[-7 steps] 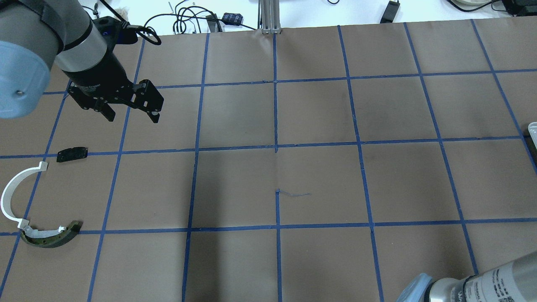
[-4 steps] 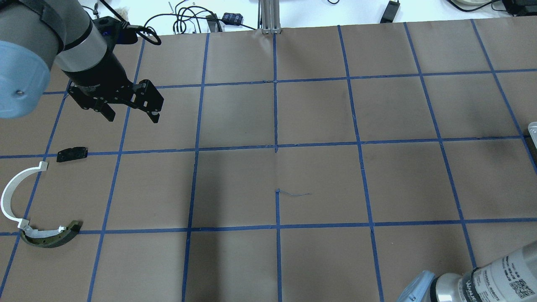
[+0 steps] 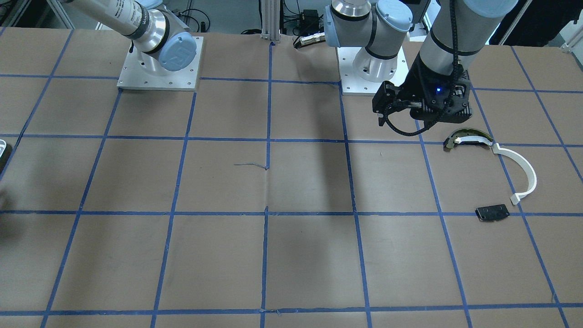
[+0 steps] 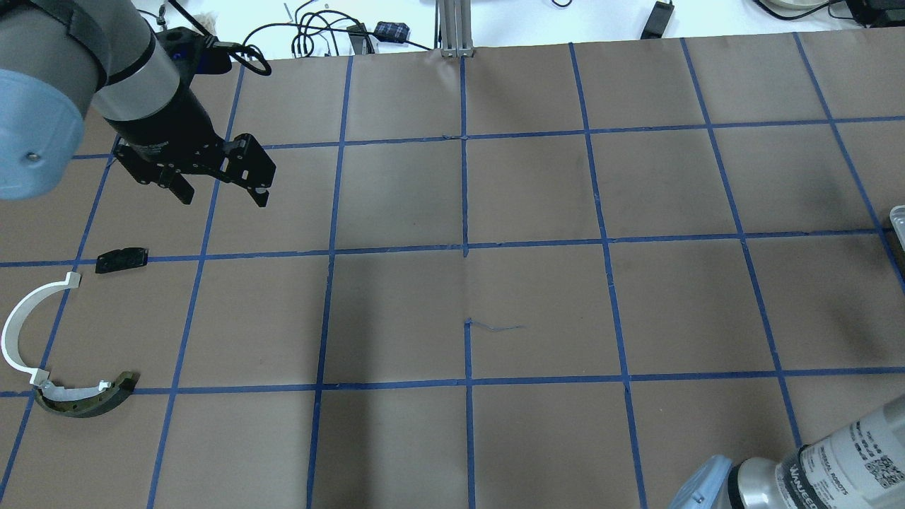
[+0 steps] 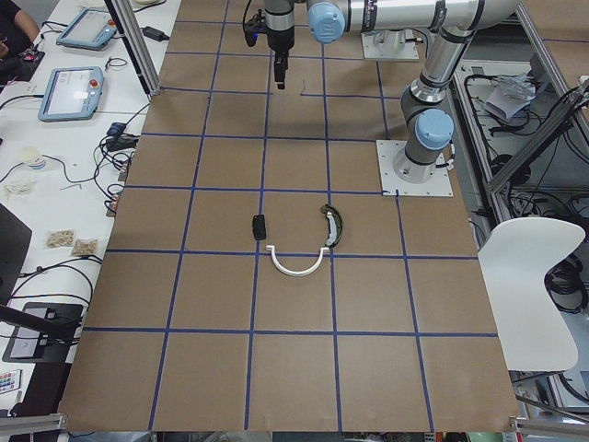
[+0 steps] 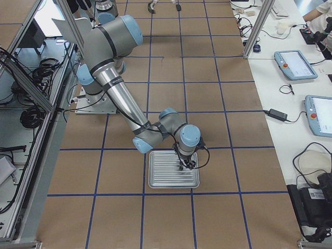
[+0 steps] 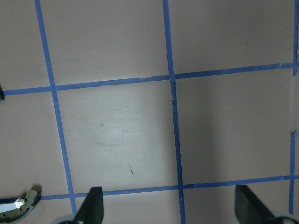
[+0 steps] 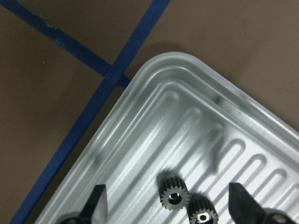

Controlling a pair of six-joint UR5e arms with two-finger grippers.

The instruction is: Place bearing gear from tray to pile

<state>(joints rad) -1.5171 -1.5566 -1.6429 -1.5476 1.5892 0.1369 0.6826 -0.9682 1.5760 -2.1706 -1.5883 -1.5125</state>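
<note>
Two small dark toothed gears (image 8: 174, 194) lie side by side on the ribbed metal tray (image 8: 154, 116). My right gripper (image 8: 169, 210) is open just above them, a finger on each side. The exterior right view shows it over the tray (image 6: 161, 176). The pile lies at the table's left: a white curved arc (image 4: 41, 290), a dark-and-cream curved piece (image 4: 85, 401) and a small black plate (image 4: 121, 259). My left gripper (image 4: 223, 194) hangs open and empty above the table, beyond the black plate.
The table is brown paper with a blue tape grid. Only a sliver of the tray (image 4: 898, 215) shows at the overhead view's right edge. Cables and a metal post (image 4: 452, 28) lie along the far edge. The right arm's elbow (image 4: 813, 474) fills the lower right corner.
The right arm's elbow has shifted a little to the right in the overhead view. The left arm and the pile have not moved.
</note>
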